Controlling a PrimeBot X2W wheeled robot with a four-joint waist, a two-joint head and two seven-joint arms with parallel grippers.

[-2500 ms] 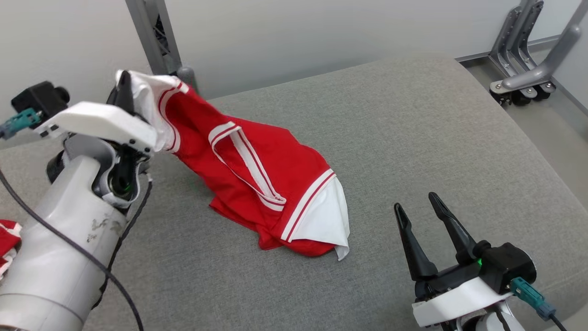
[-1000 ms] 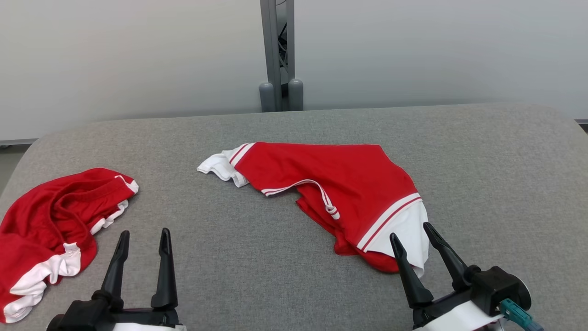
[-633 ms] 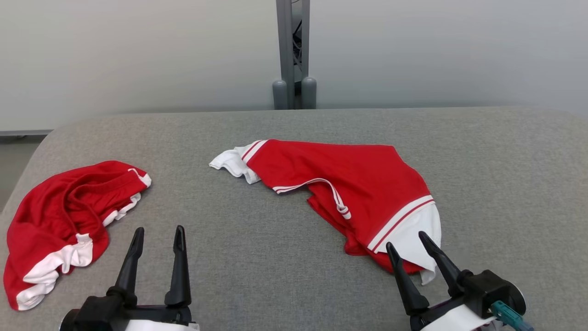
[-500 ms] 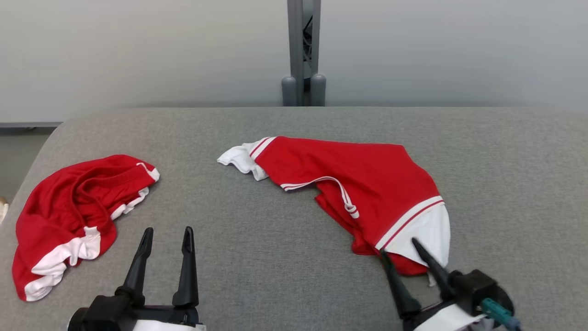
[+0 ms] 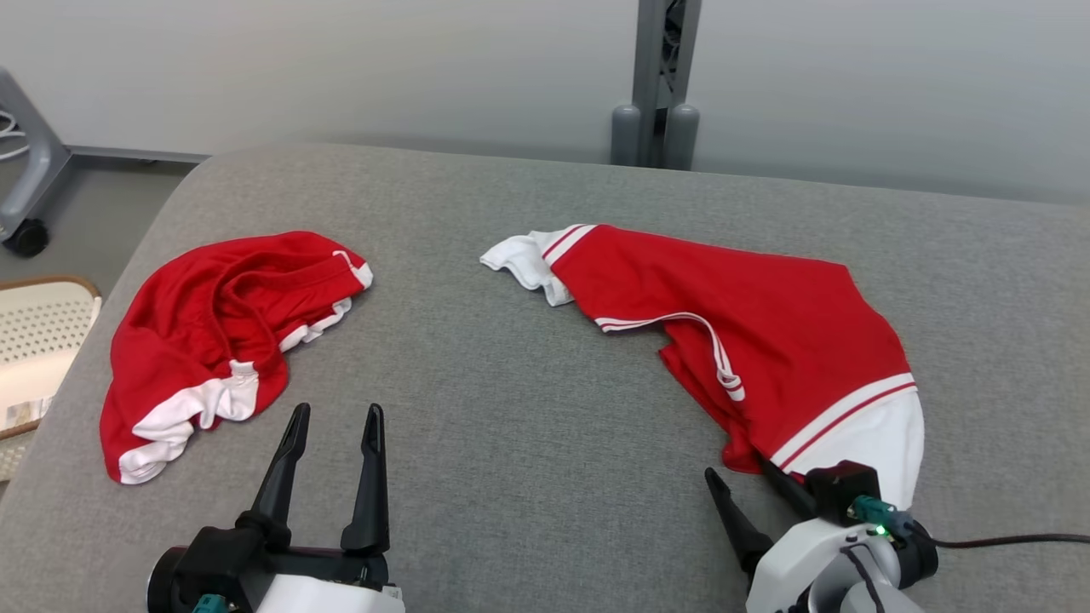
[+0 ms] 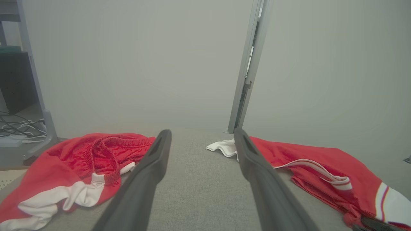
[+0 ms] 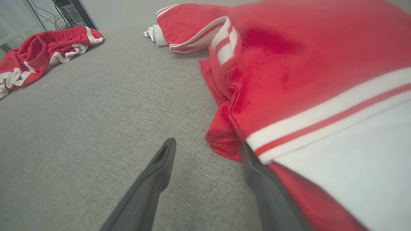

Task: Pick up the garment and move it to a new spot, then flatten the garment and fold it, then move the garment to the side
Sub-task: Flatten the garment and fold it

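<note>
Two red-and-white items lie on the grey cushion [image 5: 511,443]: the garment [image 5: 749,306] right of centre, a second garment [image 5: 204,315] at left. Two grippers, left gripper [image 5: 336,410] and right gripper [image 5: 737,470], both stand open and empty. The right one is at the garment's white hem.

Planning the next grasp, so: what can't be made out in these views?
- Right gripper: whether its outer finger sits under or beside the red cloth garment with white hem. Its tip meets the hem in the head view, and the right wrist view is blurred up close.
- White perforated basket: cut off by the head view's left edge.
- Crumpled red-and-white shorts: near end cut off at the left wrist view's bottom-left corner.
</note>
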